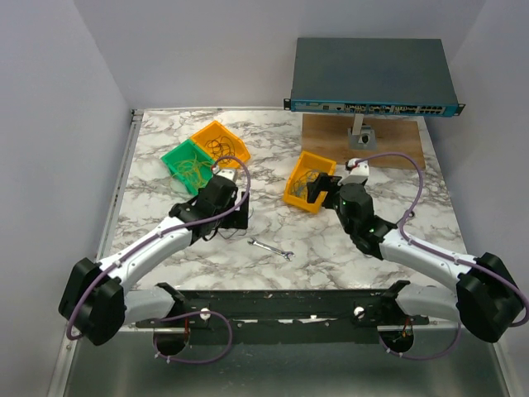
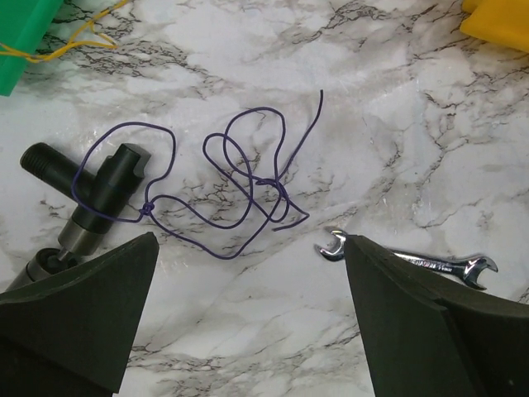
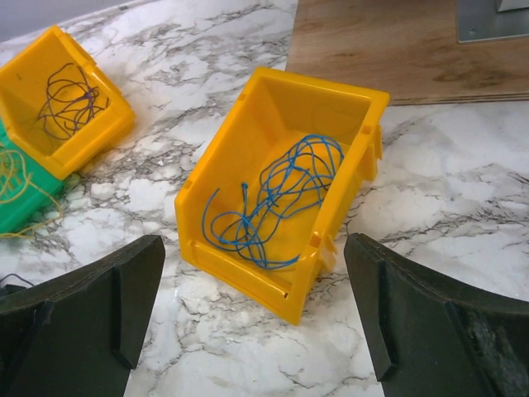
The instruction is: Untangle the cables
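A: Left gripper (image 2: 250,246)?
B: Jaws wide, holding nothing. It hangs above a purple cable (image 2: 248,178) lying loose on the marble table (image 2: 413,124), two small knots showing. Wrench (image 2: 413,263) just beside; stamped lettering too fine to read.
A: Right gripper (image 3: 254,248)?
B: Wide too, empty, over a yellow bin (image 3: 223,157) holding a blue cable (image 3: 281,198). Network switch (image 1: 372,74) labels illegible.

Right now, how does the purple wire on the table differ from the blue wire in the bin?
The purple wire lies loose on the marble table; the blue wire sits inside a yellow bin. The purple wire spreads in open loops with small knots; the blue wire is bunched denser. Both are thin, looped strands, and neither is held.
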Available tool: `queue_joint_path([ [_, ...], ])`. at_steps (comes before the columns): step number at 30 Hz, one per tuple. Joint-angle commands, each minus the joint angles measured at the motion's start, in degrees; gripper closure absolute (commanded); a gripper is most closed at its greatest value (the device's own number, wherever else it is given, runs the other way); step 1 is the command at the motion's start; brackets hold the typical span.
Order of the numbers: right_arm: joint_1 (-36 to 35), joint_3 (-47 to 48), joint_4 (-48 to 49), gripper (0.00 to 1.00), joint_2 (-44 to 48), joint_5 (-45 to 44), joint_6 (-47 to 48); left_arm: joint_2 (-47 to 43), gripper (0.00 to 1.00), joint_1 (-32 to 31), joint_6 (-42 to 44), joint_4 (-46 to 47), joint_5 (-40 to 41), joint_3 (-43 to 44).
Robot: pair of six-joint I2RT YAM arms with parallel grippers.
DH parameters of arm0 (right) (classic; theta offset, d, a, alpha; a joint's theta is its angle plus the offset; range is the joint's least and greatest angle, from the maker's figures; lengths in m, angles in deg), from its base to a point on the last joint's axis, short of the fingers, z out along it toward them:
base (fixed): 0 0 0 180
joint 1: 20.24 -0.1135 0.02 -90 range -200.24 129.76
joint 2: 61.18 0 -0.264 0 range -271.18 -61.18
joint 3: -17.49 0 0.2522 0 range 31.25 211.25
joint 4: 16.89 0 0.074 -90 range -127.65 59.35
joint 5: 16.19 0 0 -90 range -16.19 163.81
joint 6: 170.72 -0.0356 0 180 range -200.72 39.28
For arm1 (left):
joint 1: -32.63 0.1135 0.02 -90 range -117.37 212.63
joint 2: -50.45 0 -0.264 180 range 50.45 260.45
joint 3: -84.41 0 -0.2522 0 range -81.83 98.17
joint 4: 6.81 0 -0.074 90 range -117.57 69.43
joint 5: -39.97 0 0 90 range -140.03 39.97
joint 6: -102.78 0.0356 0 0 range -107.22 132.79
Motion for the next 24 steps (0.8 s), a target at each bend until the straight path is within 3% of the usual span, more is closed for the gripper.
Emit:
queue_joint_path([
  [1, 0.14, -0.58, 3.45, 0.0, -0.07, 2.18, -0.69, 7.32, 0.01, 0.15, 1.04, -3.99, -3.25, 5.0],
  [8, 0.14, -0.69, 3.63, 0.0, 0.25, 3.0, -0.76, 14.03, 0.04, 0.13, 0.99, -2.46, -2.62, 5.78],
  [14, 0.14, -1.06, 3.8, 0.0, 1.03, 3.06, -0.78, 22.68, 0.21, 0.15, 1.61, -1.26, -5.49, 8.74],
  [16, 0.13, -1.4, 4.17, 0.0, 1.32, 3.2, -0.78, 25.26, 0.29, 0.13, 1.54, -0.54, -6.31, 9.5],
  [18, 0.14, -1.51, 4.33, 0.0, 1.5, 3.07, -0.73, 27.07, 0.45, 0.11, 1.43, -0.46, -6.47, 10.39],
  [21, 0.16, -1.63, 4.33, 0.0, 1.51, 2.75, -0.8, 27.34, 0.92, 0.11, 1.34, -1.63, -4.91, 11.62],
  [22, 0.15, -1.69, 4.33, 0.0, 1.53, 2.66, -0.81, 26.11, 1.0, 0.11, 1.26, -2.2, -3.79, 11.83],
  [24, 0.16, -1.76, 4.33, 0.0, 1.34, 2.74, -0.88, 22.48, 1.0, 0.11, 1.5, -3.21, -2.07, 12.08],
])
